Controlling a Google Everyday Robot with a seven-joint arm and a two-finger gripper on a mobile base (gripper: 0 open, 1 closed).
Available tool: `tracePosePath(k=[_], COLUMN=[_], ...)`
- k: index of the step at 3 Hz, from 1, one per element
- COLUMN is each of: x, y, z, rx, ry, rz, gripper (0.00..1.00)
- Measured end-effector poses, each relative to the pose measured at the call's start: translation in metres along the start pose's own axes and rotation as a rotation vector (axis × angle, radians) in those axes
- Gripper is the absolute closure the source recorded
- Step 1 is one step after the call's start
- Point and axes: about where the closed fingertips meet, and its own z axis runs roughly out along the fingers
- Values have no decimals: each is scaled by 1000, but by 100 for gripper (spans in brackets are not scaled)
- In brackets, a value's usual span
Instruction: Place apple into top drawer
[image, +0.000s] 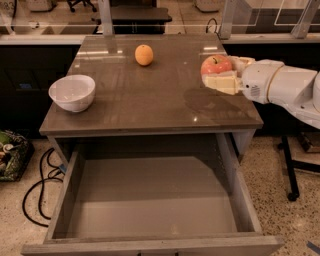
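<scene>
Robot test bay, likely a lab in an office building: my gripper (220, 71), clasping the apple (215, 64), hangs over the right edge of a grey table (150, 100) with its top drawer (150, 205) open. A speckled terrazzo floor (295, 225), loose black cables (35, 195), a wheeled stand (290, 170) and metal-framed glass panels (260, 17) mark the workspace.

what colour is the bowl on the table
The bowl is white, clearest in camera view; the hand holds the apple over the tabletop.
</scene>
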Motion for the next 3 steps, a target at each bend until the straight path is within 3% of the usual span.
tracePosePath(k=[2, 3], x=[1, 1], y=[76, 76], z=[-25, -25], rx=[-89, -89], ry=[-35, -35], rz=[14, 14], gripper=[100, 100])
